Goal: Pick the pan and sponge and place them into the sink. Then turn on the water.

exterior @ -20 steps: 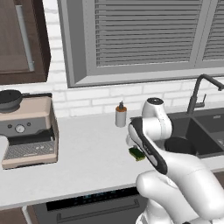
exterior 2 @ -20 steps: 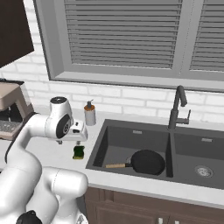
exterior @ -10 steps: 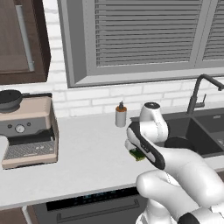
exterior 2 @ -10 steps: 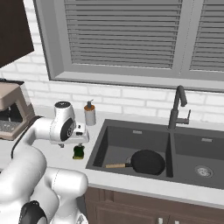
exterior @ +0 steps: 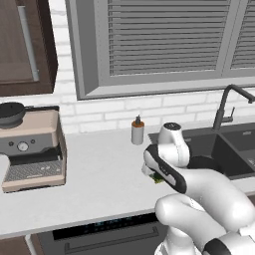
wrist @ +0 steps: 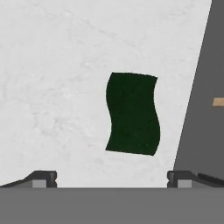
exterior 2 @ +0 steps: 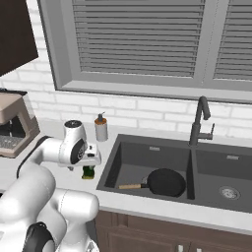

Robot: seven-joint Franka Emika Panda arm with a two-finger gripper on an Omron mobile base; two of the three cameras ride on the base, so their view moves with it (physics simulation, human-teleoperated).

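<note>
The green sponge point(wrist: 132, 113) lies flat on the white counter, just left of the sink point(exterior 2: 111, 166) rim. My gripper point(wrist: 111, 177) hangs open straight above it, fingertips point(wrist: 43, 177) spread wide and apart from it. From the right base view the gripper point(exterior 2: 89, 163) sits low over the sponge point(exterior 2: 88, 173). The black pan point(exterior 2: 166, 182) rests in the sink's left basin, its wooden handle point(exterior 2: 130, 186) pointing left. The handle's tip point(wrist: 218, 102) also shows in the hand view. The tall dark tap point(exterior 2: 198, 123) stands behind the divider between the basins, with no stream running.
A small soap bottle point(exterior 2: 101, 128) stands at the back of the counter behind the sponge. The coffee machine point(exterior: 30, 149) with a dark pot point(exterior: 11, 112) on top sits at the far left. My own arm point(exterior: 199, 189) covers much of the sink in the left base view.
The arm has sunk lower and shifted a little toward the sink, bringing the hand closer over the sponge. The jaws stay open; pan and sponge have not moved.
</note>
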